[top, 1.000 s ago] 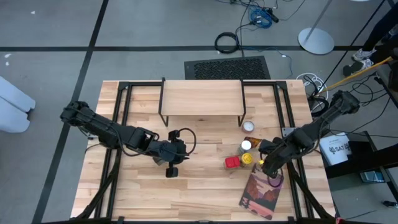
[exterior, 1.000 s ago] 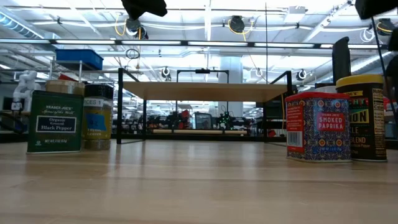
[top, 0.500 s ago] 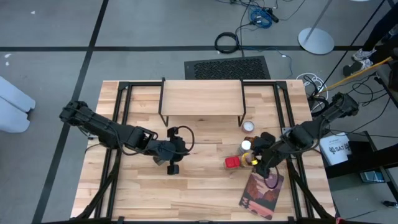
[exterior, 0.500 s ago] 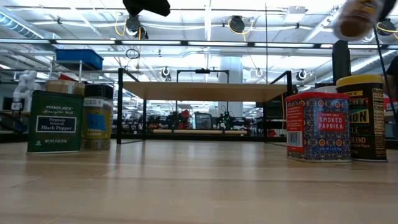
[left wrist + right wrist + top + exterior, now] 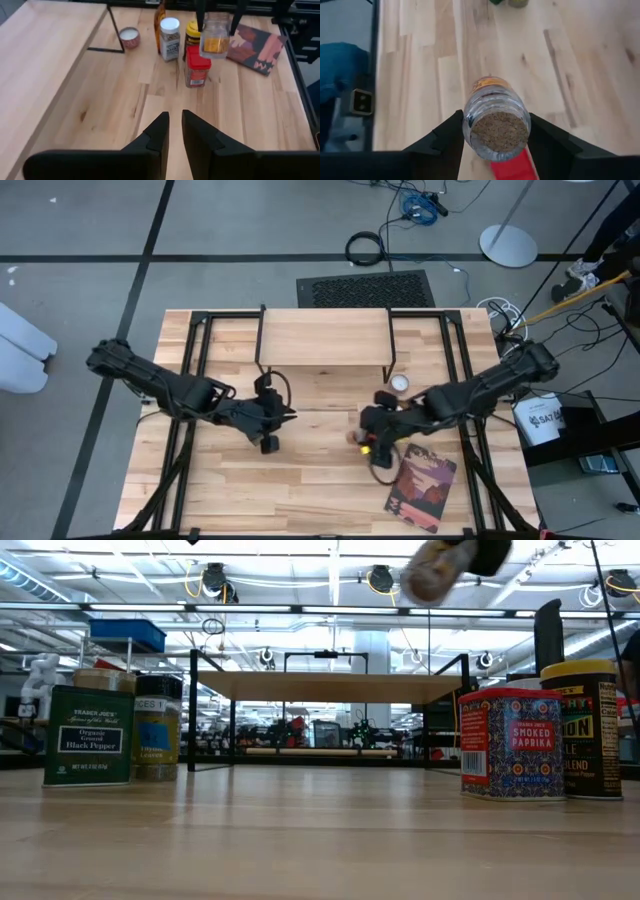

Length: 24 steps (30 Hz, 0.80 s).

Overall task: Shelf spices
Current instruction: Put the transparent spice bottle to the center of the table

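Pale plank on thin black legs, the shelf [image 5: 325, 337] carries nothing I can see, so the job looks barely begun: the right gripper [image 5: 495, 131] pinches one clear ribbed jar [image 5: 496, 122] of brownish spice, lifted above the table [image 5: 220, 490] near the middle, just in front of the shelf. On the boards wait a red-capped tin [image 5: 196, 66], a white-lidded jar [image 5: 170, 33], a squat round tin [image 5: 130, 37] and a green pepper tin [image 5: 89, 735] (boxy, metal). The left gripper [image 5: 174, 131] hangs high, fingers nearly together, empty.
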Each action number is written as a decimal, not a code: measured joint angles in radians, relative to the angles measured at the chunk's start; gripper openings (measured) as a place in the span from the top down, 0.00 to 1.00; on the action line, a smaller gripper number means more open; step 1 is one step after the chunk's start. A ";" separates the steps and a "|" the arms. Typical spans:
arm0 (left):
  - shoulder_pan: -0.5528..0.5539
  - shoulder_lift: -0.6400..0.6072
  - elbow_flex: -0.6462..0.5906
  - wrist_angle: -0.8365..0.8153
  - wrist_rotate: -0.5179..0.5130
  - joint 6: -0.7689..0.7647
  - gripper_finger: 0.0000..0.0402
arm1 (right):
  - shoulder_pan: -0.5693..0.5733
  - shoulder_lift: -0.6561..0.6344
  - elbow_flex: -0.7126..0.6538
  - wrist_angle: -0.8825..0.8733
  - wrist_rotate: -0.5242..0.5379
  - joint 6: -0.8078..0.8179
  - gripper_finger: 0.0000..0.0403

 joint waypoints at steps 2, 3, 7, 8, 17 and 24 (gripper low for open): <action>-0.010 -0.007 0.000 -0.027 -0.002 -0.026 0.85 | -0.020 0.050 0.041 0.004 0.000 -0.044 0.55; -0.016 -0.009 0.000 -0.040 -0.005 -0.040 0.85 | -0.029 0.074 0.058 0.009 0.000 -0.067 0.55; -0.041 -0.015 0.000 -0.070 -0.035 -0.072 0.85 | -0.060 0.173 0.123 0.018 -0.026 -0.130 0.55; -0.047 -0.015 0.000 -0.079 -0.043 -0.081 0.85 | -0.066 0.195 0.134 0.019 -0.030 -0.137 0.55; -0.091 -0.014 0.000 -0.116 -0.102 -0.125 0.85 | -0.095 0.355 0.182 0.030 -0.079 -0.133 0.55; -0.104 -0.014 0.000 -0.144 -0.108 -0.168 0.85 | -0.114 0.426 0.184 0.041 -0.079 -0.101 0.55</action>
